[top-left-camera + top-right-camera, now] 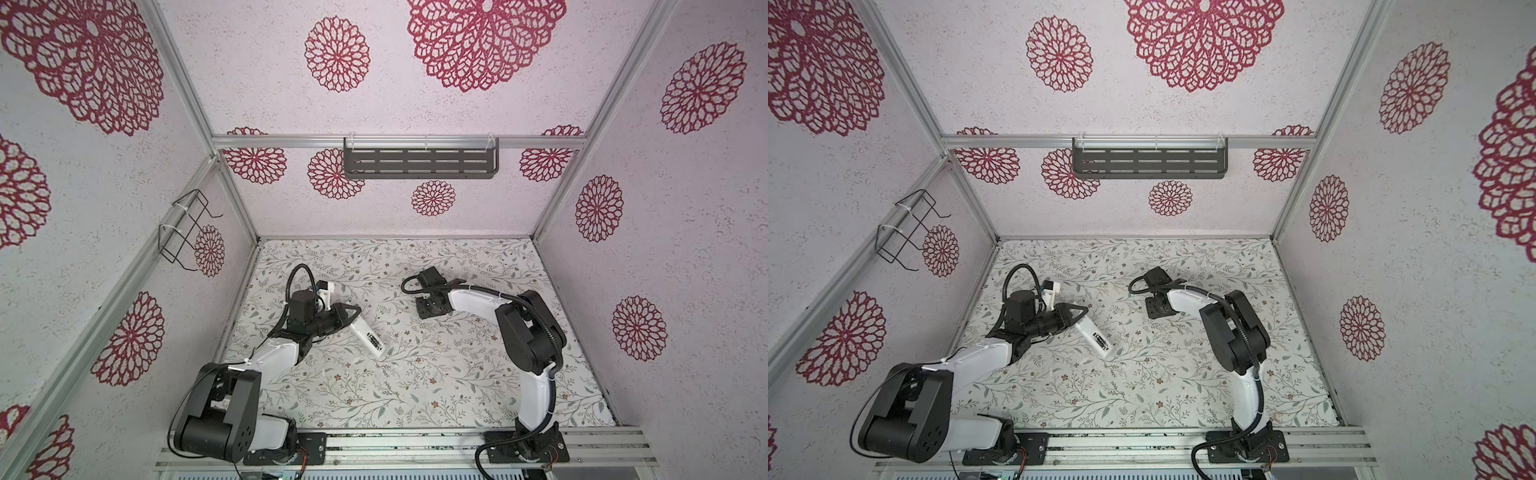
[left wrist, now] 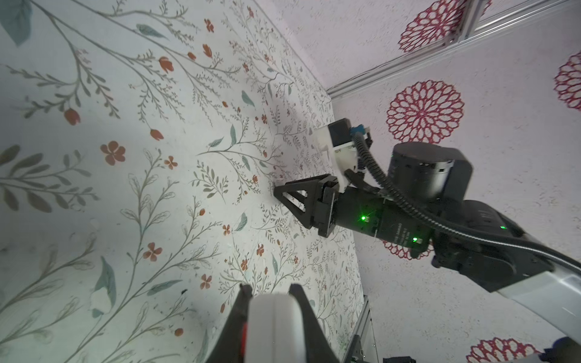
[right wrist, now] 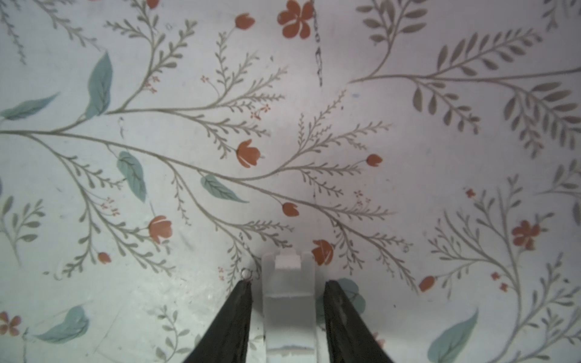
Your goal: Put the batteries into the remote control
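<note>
Between jaws of right gripper (image 3: 287, 283), spread with slim gaps either side: small white cover (image 3: 287, 311), likely battery lid, lying flat. Best close squarely on its long edges, lift level. Left gripper (image 2: 268, 290) pinches remote (image 1: 370, 338) by one end. Batteries not visible. Floral table (image 1: 457, 374); beyond, pale walls (image 1: 374, 216), red rosettes (image 1: 432, 198), grey shelf (image 1: 419, 162), wire basket (image 1: 185, 232).

The table (image 1: 457, 374) carries a floral-print cover. One small white plastic piece (image 3: 288, 301) lies flat on it near the centre, slightly toward the far edge.
</note>
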Controlling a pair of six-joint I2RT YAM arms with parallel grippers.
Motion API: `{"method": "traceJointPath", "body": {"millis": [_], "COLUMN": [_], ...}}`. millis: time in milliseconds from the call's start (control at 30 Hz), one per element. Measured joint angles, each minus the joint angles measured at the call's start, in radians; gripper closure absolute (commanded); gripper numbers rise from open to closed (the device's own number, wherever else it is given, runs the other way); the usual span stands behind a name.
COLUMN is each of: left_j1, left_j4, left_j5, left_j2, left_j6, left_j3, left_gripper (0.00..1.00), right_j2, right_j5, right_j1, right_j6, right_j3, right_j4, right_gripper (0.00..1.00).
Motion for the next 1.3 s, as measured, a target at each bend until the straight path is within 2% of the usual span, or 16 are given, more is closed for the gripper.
{"method": "traceJointPath", "body": {"millis": [200, 300, 433, 600, 733, 1033, 1300], "left_j1": [-0.079, -0.109, -0.129, -0.132, -0.132, -0.127, -0.083], "left_j4": [0.161, 0.248, 0.315, 0.307, 0.275, 0.203, 0.096], "left_j5": [-0.082, -0.1, -0.118, -0.17, -0.2, -0.229, -0.242], "left_j2": [0.157, 0.217, 0.264, 0.307, 0.318, 0.264, 0.131], "left_j6": [-0.03, -0.061, -0.085, -0.065, -0.047, -0.013, 0.039], "left_j3": [0.0, 0.002, 0.013, 0.021, 0.021, 0.017, -0.004], "left_gripper": [1.0, 0.95, 0.75, 0.49, 0.04, 0.03, 0.03], "right_j2": [-0.001, -0.019, -0.063, -0.117, -0.142, -0.185, -0.146], "right_j5": [-0.016, -0.023, -0.055, -0.107, -0.147, -0.175, -0.153], "right_j1": [0.0, 0.0, 0.002, 0.012, 0.016, 0.019, 0.019], "right_j6": [-0.017, -0.027, -0.053, -0.084, -0.095, -0.092, -0.103], "right_j3": [-0.009, -0.045, -0.121, -0.198, -0.24, -0.268, -0.167], "right_j4": [0.021, 0.064, 0.134, 0.171, 0.196, 0.198, 0.182], "right_gripper": [0.74, 0.76, 0.77, 0.78, 0.78, 0.74, 0.73]}}
